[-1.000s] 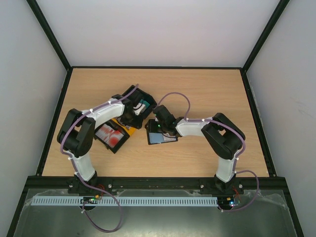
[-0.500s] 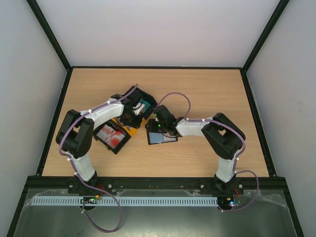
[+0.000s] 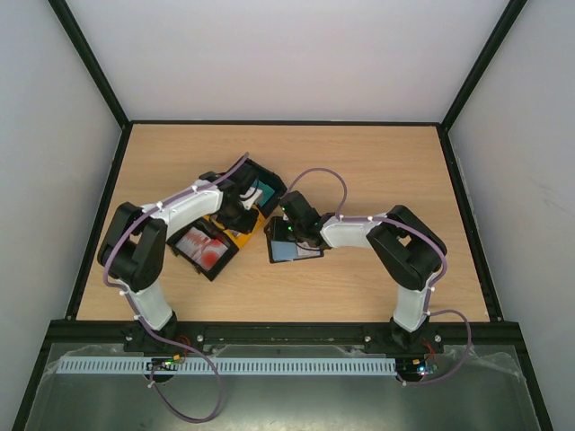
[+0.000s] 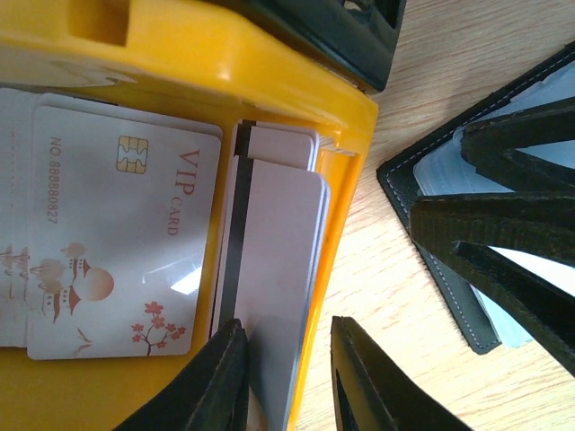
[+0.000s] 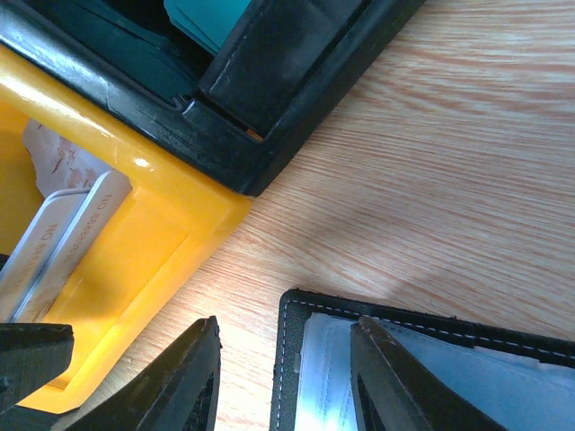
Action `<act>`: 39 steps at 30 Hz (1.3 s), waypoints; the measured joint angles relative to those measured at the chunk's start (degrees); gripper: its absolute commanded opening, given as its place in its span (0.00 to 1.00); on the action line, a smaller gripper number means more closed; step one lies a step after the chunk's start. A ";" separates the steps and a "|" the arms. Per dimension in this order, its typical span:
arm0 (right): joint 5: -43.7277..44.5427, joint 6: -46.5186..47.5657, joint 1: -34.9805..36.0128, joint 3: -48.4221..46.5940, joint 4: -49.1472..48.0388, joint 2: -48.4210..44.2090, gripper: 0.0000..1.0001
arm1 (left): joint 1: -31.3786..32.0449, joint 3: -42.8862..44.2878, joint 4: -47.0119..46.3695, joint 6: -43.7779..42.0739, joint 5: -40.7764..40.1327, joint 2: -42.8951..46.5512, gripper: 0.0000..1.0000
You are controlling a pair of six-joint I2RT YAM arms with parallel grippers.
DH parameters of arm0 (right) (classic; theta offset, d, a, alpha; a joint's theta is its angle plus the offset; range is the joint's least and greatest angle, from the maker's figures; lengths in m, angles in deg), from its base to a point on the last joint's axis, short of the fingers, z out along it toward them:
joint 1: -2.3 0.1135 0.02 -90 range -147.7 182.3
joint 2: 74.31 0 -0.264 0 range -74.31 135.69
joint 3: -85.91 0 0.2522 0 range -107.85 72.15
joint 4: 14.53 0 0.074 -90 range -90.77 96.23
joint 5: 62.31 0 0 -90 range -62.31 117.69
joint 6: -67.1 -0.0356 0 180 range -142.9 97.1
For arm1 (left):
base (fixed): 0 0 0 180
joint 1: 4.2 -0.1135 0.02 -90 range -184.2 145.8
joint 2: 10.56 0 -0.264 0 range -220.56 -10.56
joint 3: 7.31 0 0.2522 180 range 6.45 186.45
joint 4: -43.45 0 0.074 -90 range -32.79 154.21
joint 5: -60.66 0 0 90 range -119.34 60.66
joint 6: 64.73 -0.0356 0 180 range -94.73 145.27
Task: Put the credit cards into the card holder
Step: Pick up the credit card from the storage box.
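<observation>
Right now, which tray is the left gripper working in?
The yellow tray: the left gripper straddles white cards at its edge. The neighbouring tray is black.

A light wooden table [image 3: 386, 171] stands inside a black frame [image 3: 90, 63] with pale walls; on it a yellow tray [image 4: 269, 72] lies between two others; the far black tray [image 5: 180, 117] touches its rim; the near black tray [image 3: 213, 273] lies on its front-left side.
</observation>
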 measured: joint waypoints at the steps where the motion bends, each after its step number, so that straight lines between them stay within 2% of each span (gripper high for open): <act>1: -0.07 0.00 0.00 0.02 0.00 0.00 0.40 | 0.00 0.00 0.07 0.00 0.00 0.15 0.25; 18: -0.13 0.00 -0.04 0.02 -0.02 0.00 0.40 | 0.00 0.00 0.52 0.15 -0.02 0.66 0.19; 32: -0.15 -0.09 -0.04 0.04 -0.02 0.00 0.40 | 0.09 0.00 0.81 0.48 -0.07 2.21 0.03; 39: -0.15 -0.15 -0.04 0.04 -0.02 -0.02 0.40 | 0.15 0.00 0.83 0.87 -0.35 2.23 0.02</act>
